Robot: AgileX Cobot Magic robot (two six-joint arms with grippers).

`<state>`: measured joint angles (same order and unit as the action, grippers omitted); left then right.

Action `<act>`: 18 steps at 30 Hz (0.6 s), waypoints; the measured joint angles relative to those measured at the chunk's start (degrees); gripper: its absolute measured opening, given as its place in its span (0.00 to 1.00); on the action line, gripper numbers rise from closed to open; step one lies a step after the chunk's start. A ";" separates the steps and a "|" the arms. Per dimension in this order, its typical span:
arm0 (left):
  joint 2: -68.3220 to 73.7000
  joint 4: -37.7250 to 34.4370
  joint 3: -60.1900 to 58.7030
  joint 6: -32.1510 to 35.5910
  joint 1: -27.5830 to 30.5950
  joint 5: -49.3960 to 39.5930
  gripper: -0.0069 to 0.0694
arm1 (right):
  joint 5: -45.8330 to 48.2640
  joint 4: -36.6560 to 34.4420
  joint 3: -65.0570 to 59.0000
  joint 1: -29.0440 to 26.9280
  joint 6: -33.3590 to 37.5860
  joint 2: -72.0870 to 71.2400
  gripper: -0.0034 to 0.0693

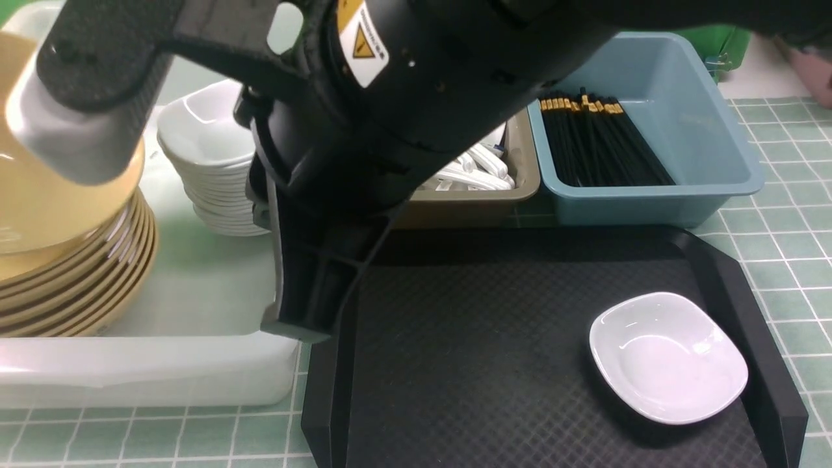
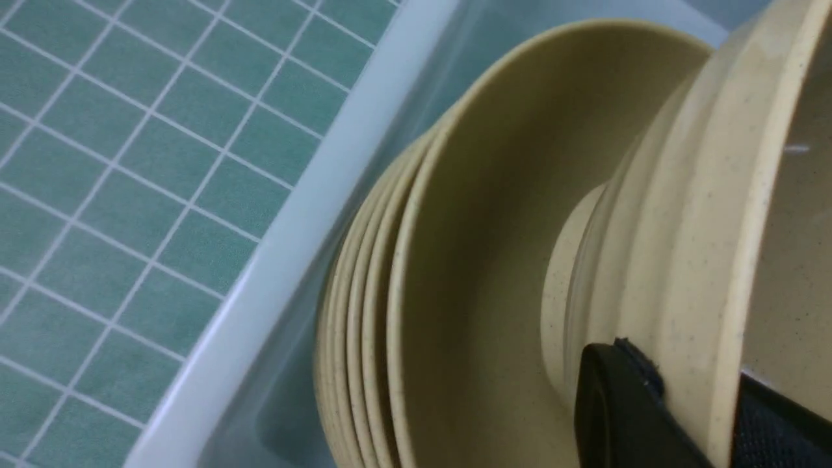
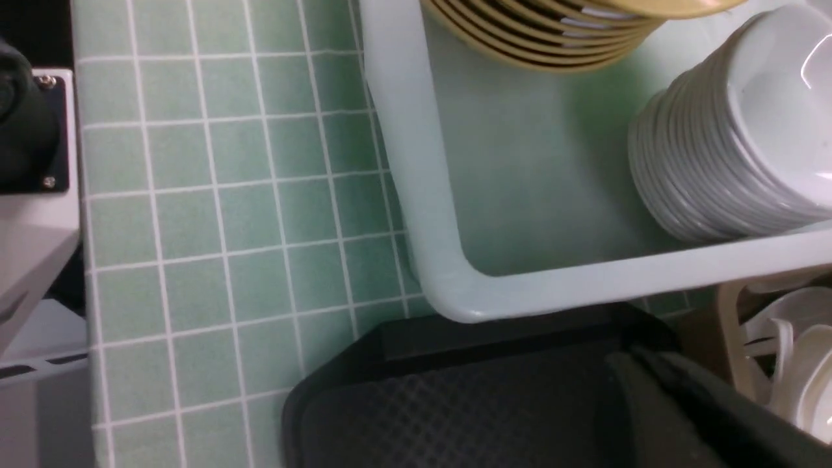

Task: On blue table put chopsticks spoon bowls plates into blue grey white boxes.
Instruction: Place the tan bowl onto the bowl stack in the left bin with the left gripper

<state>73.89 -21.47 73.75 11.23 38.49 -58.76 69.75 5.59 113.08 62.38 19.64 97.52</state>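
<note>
Where the left gripper (image 2: pixel 699 416) is clamped on its rim, one finger on either side, a yellow bowl (image 2: pixel 702 195) hangs over the stack of bowls (image 1: pixel 84 286) inside the white tub (image 1: pixel 149 370). It is tilted against the stack, foot ring toward the topmost hollow, and being round it has no long axis. Stack of plates (image 1: pixel 208 162): in the same tub, near its far right side. Chopsticks (image 1: pixel 598 143): in the blue-grey box (image 1: pixel 708 130), right of the tub, gold ends pointing away. Spoons (image 1: pixel 474 172): in the olive-grey box (image 1: pixel 520 188), between tub and blue-grey box, mostly hidden by a black arm. Single plate (image 1: pixel 666 356): on the black tray (image 1: pixel 487 338), whose corner sits just beside the tub's near corner. The right gripper (image 3: pixel 676 409) is a dark blur by that corner, and its jaws are nearly shut. The held bowl is cut off by the frame edge. The tub floor is bare between the two stacks, and the blue table (image 1: pixel 780 240) lies open beyond the tray.
</note>
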 joint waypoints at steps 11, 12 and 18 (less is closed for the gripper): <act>4.72 4.27 0.00 0.17 0.00 -0.62 0.50 | 0.00 0.00 0.00 0.00 1.53 0.00 0.10; 4.84 4.39 0.00 -0.28 0.00 -0.67 0.56 | 0.00 0.00 0.00 0.00 1.55 0.00 0.10; 2.13 6.42 0.60 -2.63 -0.59 -1.17 0.79 | 1.44 2.43 0.00 0.00 1.47 0.00 0.10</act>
<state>76.02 -15.05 74.35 8.59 37.91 -59.94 71.19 8.02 113.08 62.38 21.11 97.52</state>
